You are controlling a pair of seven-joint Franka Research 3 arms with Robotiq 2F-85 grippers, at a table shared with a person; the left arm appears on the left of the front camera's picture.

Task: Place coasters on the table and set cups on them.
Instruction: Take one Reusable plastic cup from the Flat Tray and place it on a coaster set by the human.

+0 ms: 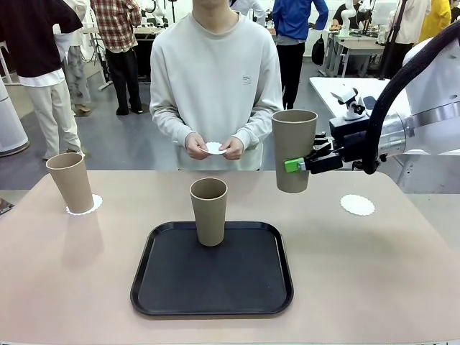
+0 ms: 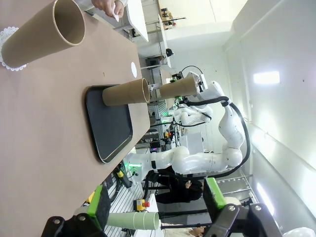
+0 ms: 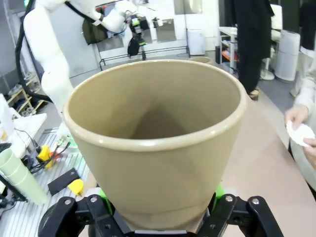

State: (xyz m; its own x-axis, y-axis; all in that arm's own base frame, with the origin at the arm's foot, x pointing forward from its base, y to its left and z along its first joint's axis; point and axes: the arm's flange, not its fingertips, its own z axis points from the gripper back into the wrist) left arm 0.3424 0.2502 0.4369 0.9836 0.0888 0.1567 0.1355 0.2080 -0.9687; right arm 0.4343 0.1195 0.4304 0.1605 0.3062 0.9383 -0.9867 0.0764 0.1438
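Observation:
My right gripper [image 1: 298, 165] is shut on a tan paper cup [image 1: 293, 149] and holds it upright in the air above the table [image 1: 374, 273], left of a bare white coaster [image 1: 357, 205]. In the right wrist view this cup [image 3: 158, 138] sits between my fingers [image 3: 158, 219]. A second cup [image 1: 70, 182] stands on a coaster [image 1: 86, 205] at the far left. The third cup [image 1: 208, 210] stands in the black tray [image 1: 165, 287]. My left gripper [image 2: 157, 202] is open with nothing in it, off the table's near left end, looking across the table toward the right arm.
A person stands at the far side with another coaster [image 1: 215, 148] held in both hands. The black tray takes up the table's middle front. A white-topped table [image 1: 338, 86] stands behind at the right. Other people stand farther back.

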